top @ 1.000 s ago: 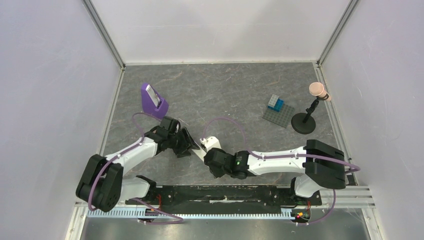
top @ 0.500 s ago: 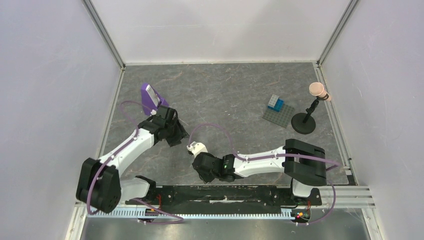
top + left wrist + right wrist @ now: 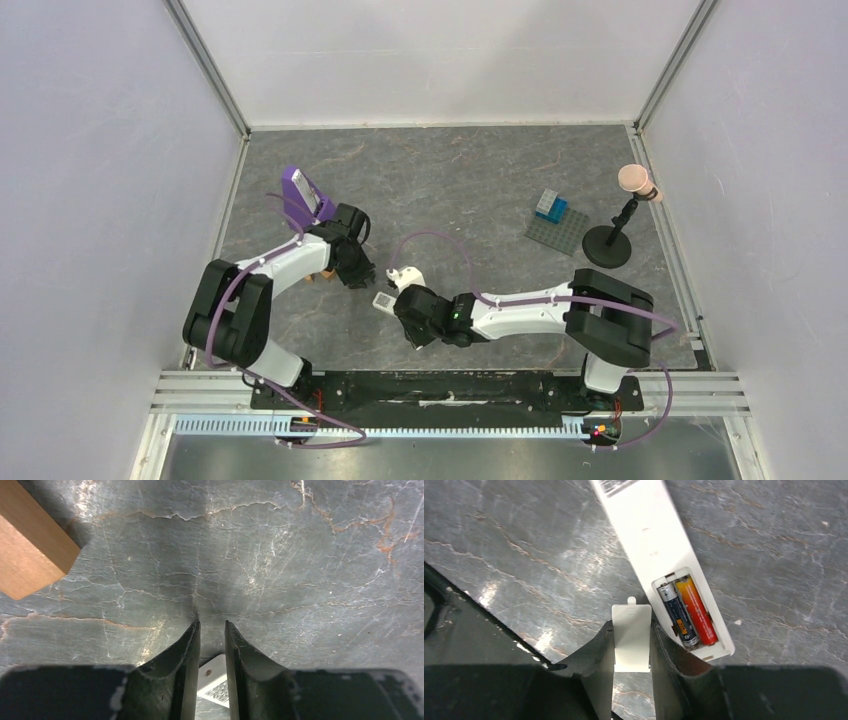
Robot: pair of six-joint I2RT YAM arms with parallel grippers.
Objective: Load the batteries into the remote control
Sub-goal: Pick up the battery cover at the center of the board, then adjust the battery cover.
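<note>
Down on the grey marbled table (image 3: 310, 555), the remote control (image 3: 649, 535) lies face down near the front of the workspace, between the two arms. It is a slim white bar with its battery compartment uncovered. The batteries (image 3: 686, 612) sit side by side inside that compartment, a dark one on the left and a red-orange one on the right, touching along their length. The right gripper (image 3: 631, 625) hangs just beside the compartment end of the remote, its fingers pressed against the two long edges of a flat white plastic strip (image 3: 631, 640). The strip has a small tab at its far end, and it is held level above the table, apart from the remote. The left gripper (image 3: 212, 625) points down at the table with its fingers drawn close, only a narrow slot between them and the tips at or very near the surface. A white corner with a printed label shows low in that slot, possibly the remote's other end. I cannot tell from this angle whether the fingers pinch it or merely stand over it. A wooden block (image 3: 30, 555) lies on the table off to one side of the left gripper, well apart from it. Farther back on the left stands a purple wedge-shaped stand (image 3: 300, 200).
</note>
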